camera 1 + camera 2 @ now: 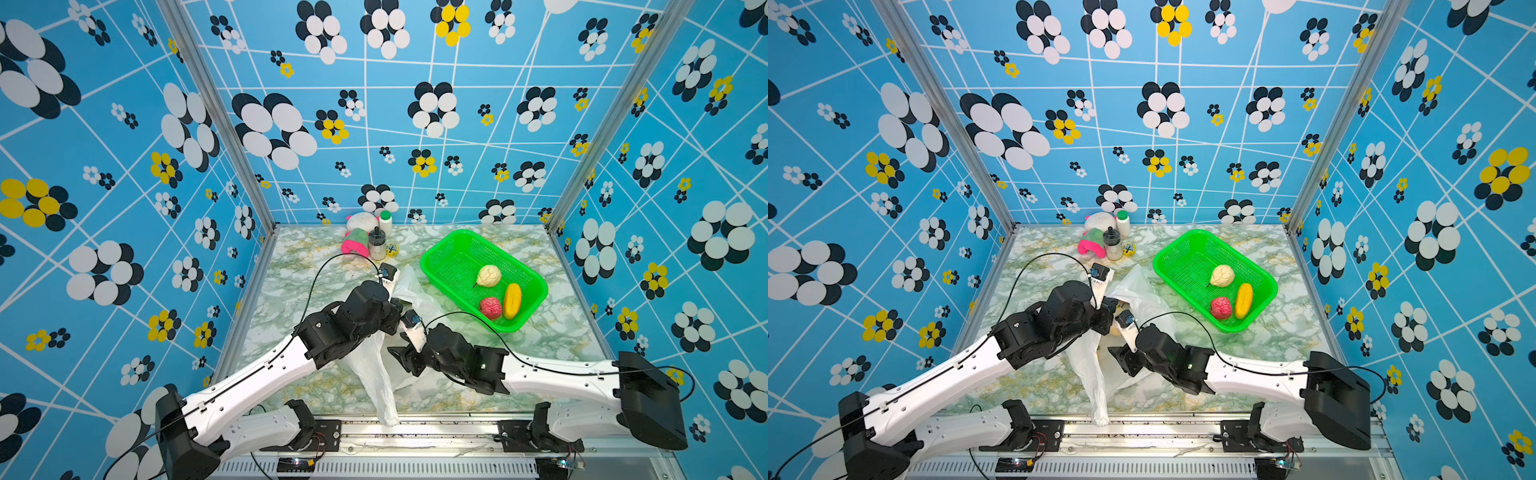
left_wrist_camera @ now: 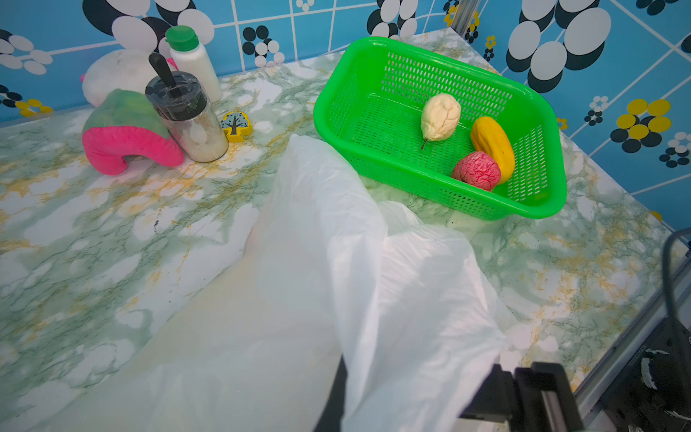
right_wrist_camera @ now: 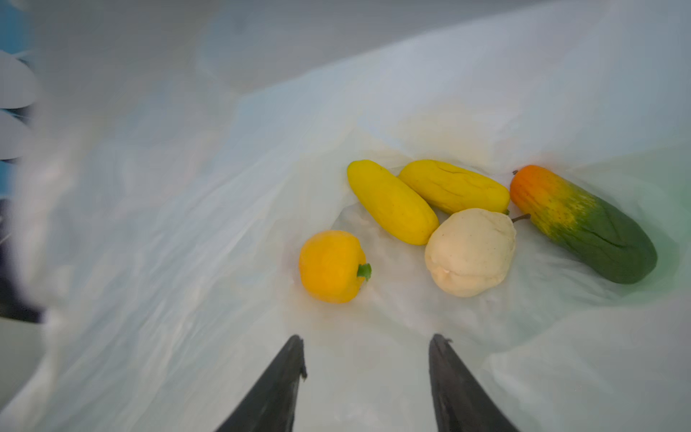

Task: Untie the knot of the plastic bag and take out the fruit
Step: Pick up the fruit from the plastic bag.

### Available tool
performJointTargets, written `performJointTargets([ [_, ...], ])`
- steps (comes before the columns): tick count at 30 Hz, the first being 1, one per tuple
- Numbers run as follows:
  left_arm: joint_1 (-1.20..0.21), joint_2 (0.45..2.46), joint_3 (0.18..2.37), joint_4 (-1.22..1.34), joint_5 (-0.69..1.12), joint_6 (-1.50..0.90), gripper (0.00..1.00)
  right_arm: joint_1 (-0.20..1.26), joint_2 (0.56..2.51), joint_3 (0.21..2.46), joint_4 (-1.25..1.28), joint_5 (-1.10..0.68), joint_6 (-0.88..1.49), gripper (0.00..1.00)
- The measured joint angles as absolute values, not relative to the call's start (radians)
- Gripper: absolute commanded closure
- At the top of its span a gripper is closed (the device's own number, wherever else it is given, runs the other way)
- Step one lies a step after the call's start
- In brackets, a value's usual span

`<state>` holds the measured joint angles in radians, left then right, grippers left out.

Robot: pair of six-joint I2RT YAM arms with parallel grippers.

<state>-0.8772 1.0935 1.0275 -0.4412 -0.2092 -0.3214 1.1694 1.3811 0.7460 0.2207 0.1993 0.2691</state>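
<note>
Setting: blue walls printed with black, white and yellow flowers enclose a green-veined marble surface [image 1: 291,266].
Bag: the plastic bag [image 1: 374,374] lies crumpled at mid-surface between the two arms, just beside the green basket [image 2: 336,112]; a strip of its film trails to the near edge.
Left arm: the left tool [image 2: 342,377] is closed on a fold of the bag's film, which is held raised and drapes over it in the left wrist view.
Right arm: the right tool [image 3: 364,344] sits inside the bag's open mouth, jaws moderately apart with nothing between them, short of the fruit.
Bag contents: round orange-yellow fruit [image 3: 331,265], two yellow mangoes [image 3: 390,202], cream pear [image 3: 469,252], green-orange elongated fruit [image 3: 583,224].
Basket contents: pale pear [image 1: 489,275], red bumpy ball [image 1: 491,307], yellow mango [image 1: 512,300].
Rear of surface: plush toy [image 2: 127,134], black-lidded jar [image 2: 190,123], green-capped white bottle [image 2: 194,63].
</note>
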Motion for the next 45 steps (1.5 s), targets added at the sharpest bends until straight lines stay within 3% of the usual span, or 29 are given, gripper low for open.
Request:
performJointTargets([
  [9, -0.87, 1.093, 1.028, -0.441, -0.22, -0.321, 1.0, 1.093, 1.585, 0.845, 0.194, 0.312, 0.318, 0.25],
  [20, -0.871, 1.093, 1.028, -0.442, -0.217, -0.321, 1.0, 1.057, 1.702, 0.94, 0.191, 0.306, 0.35, 0.02],
  [45, -0.845, 1.098, 1.01, -0.51, -0.293, -0.305, 1.0, 1.027, 1.909, 1.144, 0.149, 0.231, 0.355, 0.01],
])
